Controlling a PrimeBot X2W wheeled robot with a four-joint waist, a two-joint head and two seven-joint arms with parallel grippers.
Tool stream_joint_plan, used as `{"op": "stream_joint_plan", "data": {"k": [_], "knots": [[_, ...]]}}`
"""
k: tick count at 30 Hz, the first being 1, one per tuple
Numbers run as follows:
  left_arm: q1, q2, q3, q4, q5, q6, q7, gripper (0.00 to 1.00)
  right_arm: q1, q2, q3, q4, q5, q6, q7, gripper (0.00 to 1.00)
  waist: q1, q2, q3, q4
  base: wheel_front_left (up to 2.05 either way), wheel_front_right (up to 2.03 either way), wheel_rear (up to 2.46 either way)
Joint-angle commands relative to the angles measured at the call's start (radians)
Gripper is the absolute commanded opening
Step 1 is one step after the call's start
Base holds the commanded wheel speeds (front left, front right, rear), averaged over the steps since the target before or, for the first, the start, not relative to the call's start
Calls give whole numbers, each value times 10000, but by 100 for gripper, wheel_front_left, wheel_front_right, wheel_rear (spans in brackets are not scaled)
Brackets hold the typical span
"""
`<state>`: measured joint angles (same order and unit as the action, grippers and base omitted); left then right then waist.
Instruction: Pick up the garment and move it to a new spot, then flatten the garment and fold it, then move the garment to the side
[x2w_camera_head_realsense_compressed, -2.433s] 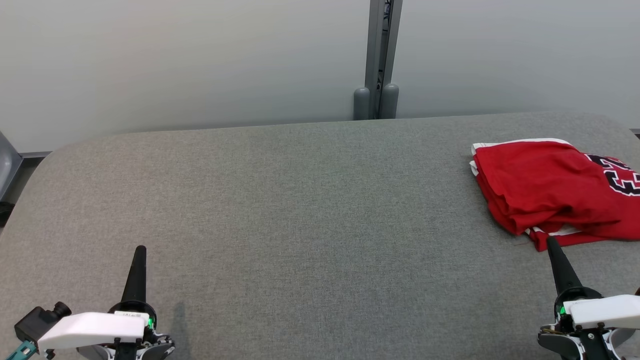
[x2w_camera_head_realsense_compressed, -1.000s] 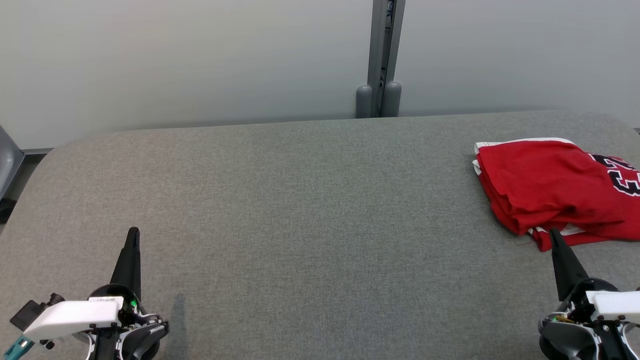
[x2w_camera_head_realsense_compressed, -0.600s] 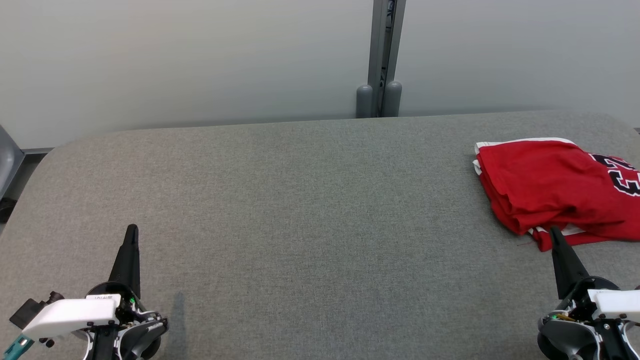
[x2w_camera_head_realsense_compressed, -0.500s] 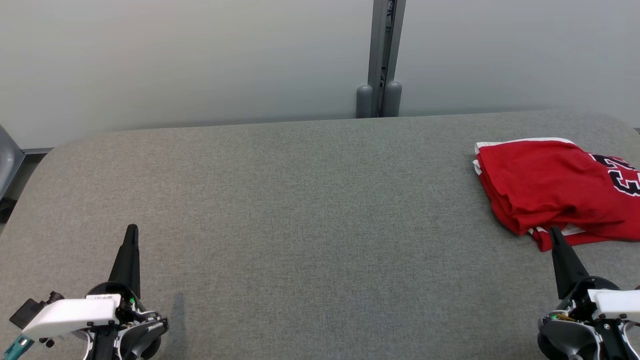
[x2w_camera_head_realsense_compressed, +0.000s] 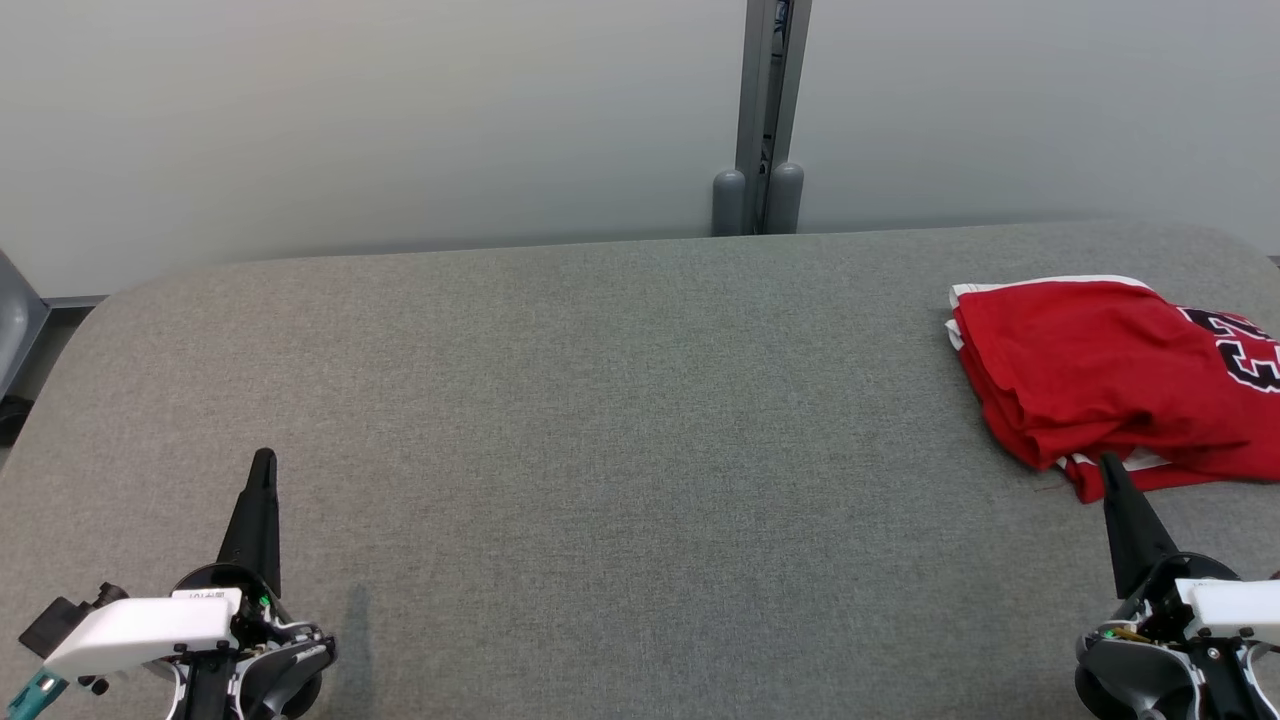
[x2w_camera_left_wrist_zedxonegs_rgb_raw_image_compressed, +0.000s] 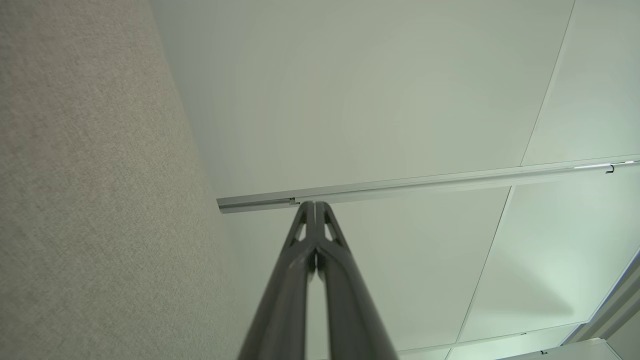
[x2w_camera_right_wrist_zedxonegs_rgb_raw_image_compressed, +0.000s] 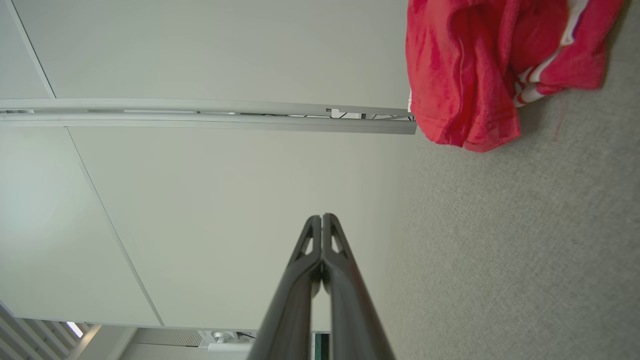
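The garment (x2w_camera_head_realsense_compressed: 1110, 375) is a red jersey with white trim and a black number, folded into a bundle at the far right of the grey table (x2w_camera_head_realsense_compressed: 620, 400). In the right wrist view the garment (x2w_camera_right_wrist_zedxonegs_rgb_raw_image_compressed: 465, 70) shows at the top right. My right gripper (x2w_camera_head_realsense_compressed: 1105, 463) is shut and holds nothing; its tip stands just in front of the garment's near edge, apart from it. In the right wrist view the right gripper (x2w_camera_right_wrist_zedxonegs_rgb_raw_image_compressed: 322, 218) has its fingers pressed together. My left gripper (x2w_camera_head_realsense_compressed: 264, 458) is shut and empty at the lower left, far from the garment; the left gripper (x2w_camera_left_wrist_zedxonegs_rgb_raw_image_compressed: 315, 205) shows closed fingers in its wrist view.
A pale wall runs behind the table, with a grey vertical post (x2w_camera_head_realsense_compressed: 765, 120) at its middle. The table's rounded left edge (x2w_camera_head_realsense_compressed: 60, 340) drops off toward a dark object on the floor. The garment reaches the head view's right border.
Since the oldest frame both grippers rose a little and turned and the view shifted slightly. Over the last second nothing has visibly moved.
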<state>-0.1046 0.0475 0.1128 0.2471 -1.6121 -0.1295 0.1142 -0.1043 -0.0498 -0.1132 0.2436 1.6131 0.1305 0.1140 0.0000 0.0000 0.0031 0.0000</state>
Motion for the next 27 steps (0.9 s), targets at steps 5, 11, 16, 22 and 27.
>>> {"op": "stream_joint_plan", "data": {"k": [5,11,16,22,27], "knots": [[-92,52,38,-32,-12,-24,35,0,-81,-23,-18,21,14,4,18,0,0,0,0,0,0,0,0],[-92,52,37,-33,-13,-24,35,0,-81,-21,-21,21,10,4,21,0,0,0,0,0,0,0,0],[-91,52,37,-33,-13,-24,35,0,-82,-21,-21,21,8,4,23,0,0,0,0,0,0,0,0],[-91,51,36,-29,-14,-24,34,0,-82,-19,-26,21,2,4,29,0,0,0,0,0,0,0,0],[-90,51,36,-30,-14,-25,34,0,-83,-20,-27,21,0,4,29,0,0,0,0,0,0,0,0]]}}
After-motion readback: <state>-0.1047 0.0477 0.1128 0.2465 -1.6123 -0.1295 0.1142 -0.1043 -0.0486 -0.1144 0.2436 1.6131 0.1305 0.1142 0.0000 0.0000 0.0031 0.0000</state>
